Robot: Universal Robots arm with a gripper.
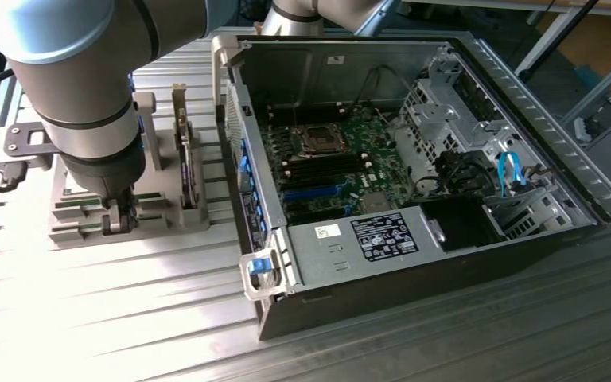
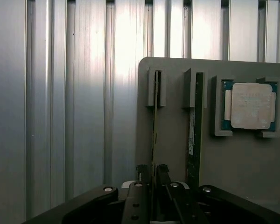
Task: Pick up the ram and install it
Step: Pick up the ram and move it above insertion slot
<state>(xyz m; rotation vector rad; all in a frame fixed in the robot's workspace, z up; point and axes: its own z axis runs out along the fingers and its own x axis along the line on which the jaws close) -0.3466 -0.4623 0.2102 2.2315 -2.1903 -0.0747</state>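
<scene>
Tool is pinching the ram. One finger is pressing on each flat face, and the thin edge is showing between them. The ram is standing on edge in a slot of the grey holder, not yet lifted out as far as I can judge. Its far end is sitting in a slotted post.

Key relation: the ram's long axis is running straight away from the tool along the holder. The tool is straddling it across the thin side, so the grip is looking square, not skewed.

Just beside it, a second stick is standing parallel in the next slot, apart from the fingers. Past that, a processor chip is lying flat in its own pocket, untouched.

In the exterior view the tool is reaching straight down onto the holder at the lower left of the frame. The holder is sitting on the ribbed worktop. A dark card is standing upright a little farther up the frame, near the tool but not touching it.

Farther off, toward the exterior view's right, the open computer case is lying on its side with the motherboard facing up. Its memory slots are sitting well apart from the ram, beyond the case wall.
</scene>
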